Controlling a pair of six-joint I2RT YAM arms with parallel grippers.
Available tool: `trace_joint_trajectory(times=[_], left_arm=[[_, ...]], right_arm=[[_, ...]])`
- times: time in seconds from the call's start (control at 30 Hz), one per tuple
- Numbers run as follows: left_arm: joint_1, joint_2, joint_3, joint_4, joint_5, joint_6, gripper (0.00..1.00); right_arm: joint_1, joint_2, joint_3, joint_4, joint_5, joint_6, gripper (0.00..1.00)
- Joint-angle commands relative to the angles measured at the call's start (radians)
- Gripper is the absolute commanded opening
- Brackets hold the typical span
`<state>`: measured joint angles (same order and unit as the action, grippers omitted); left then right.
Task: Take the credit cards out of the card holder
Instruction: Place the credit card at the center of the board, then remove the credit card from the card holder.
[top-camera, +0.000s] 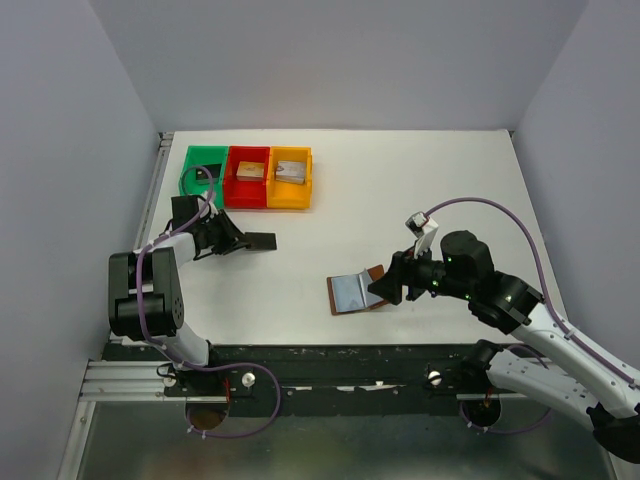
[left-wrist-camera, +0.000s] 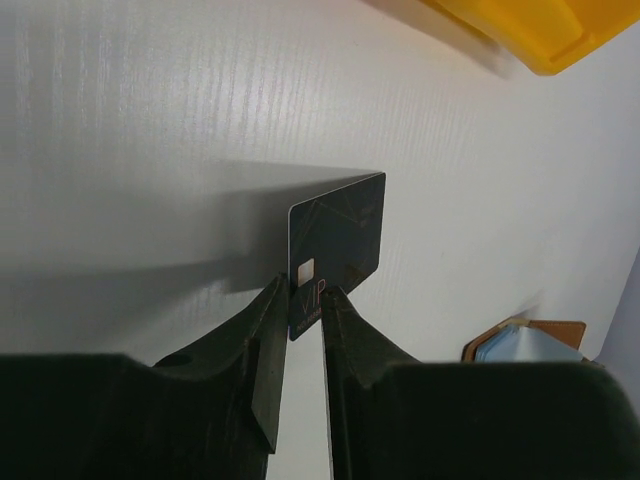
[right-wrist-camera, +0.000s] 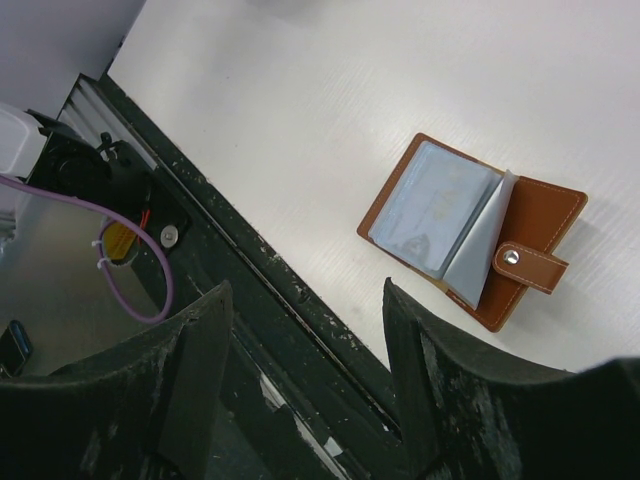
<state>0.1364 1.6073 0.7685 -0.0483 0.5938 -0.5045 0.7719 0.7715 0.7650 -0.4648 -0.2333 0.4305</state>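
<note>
Left gripper (left-wrist-camera: 305, 290) straddles the black card (left-wrist-camera: 340, 225) — gripping or not, unclear; right gripper (right-wrist-camera: 305, 295) gapes empty; card could cling, drag.

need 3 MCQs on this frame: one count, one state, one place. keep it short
1. How many bins stand in the row at the far side?
A) two B) three C) five

2. What state is the holder in?
A) lying open, strap undone B) snapped shut C) standing on edge

3. Where is the black card?
A) in a bin B) inside the holder C) at the left gripper fingertips

Key:
1 B: the top view shows one green, one red and one orange.
2 A: the right wrist view shows it spread flat with the strap unsnapped.
3 C: the left wrist view shows the card's near end between the two fingers.
</note>
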Motion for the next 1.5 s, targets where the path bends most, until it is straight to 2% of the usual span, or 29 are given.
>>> trace_joint_trajectory(times=[0.0,0.4,0.5,0.7,0.83,0.9,0.93,1.03,1.13,1.27,1.3,1.33,1.47], left_arm=[[0.008,-0.035,0.028,-0.050,-0.061,0.035,0.32],[0.019,-0.086,0.038,-0.127,-0.163,0.055,0.34],[0.017,-0.127,0.029,-0.148,-0.224,0.040,0.34],[0.000,-0.369,-0.069,-0.159,-0.426,-0.011,0.34],[-0.086,-0.555,-0.116,-0.191,-0.580,-0.009,0.36],[-0.164,-0.628,-0.133,-0.219,-0.664,-0.014,0.38],[-0.208,-0.654,-0.141,-0.229,-0.704,-0.019,0.42],[-0.372,-0.728,-0.167,-0.251,-0.814,-0.058,0.45],[-0.521,-0.765,-0.190,-0.252,-0.908,-0.109,0.54],[-0.653,-0.776,-0.201,-0.234,-0.911,-0.221,0.57],[-0.655,-0.780,-0.210,-0.231,-0.884,-0.285,0.84],[-0.655,-0.788,-0.230,-0.194,-0.835,-0.328,0.99],[-0.653,-0.791,-0.310,-0.021,-0.669,-0.382,0.99]], right_arm=[[0.001,-0.006,-0.012,-0.008,0.003,0.002,0.69],[0.001,-0.015,-0.007,-0.029,0.006,-0.003,0.69],[0.000,-0.020,-0.009,-0.035,0.023,0.004,0.69],[0.000,-0.008,-0.023,-0.046,0.156,0.085,0.72],[0.001,0.020,-0.026,-0.047,0.229,0.094,0.77],[0.001,0.061,-0.004,-0.093,0.305,0.077,0.79],[0.001,0.084,0.013,-0.124,0.342,0.068,0.79],[0.001,0.176,0.054,-0.224,0.463,0.066,0.80],[-0.009,0.225,0.051,-0.242,0.499,0.091,0.80],[-0.014,0.262,0.040,-0.262,0.549,0.125,0.78],[-0.014,0.271,0.043,-0.271,0.551,0.126,0.77],[-0.016,0.282,0.040,-0.276,0.546,0.128,0.77],[-0.014,0.304,0.020,-0.230,0.448,0.097,0.75]])
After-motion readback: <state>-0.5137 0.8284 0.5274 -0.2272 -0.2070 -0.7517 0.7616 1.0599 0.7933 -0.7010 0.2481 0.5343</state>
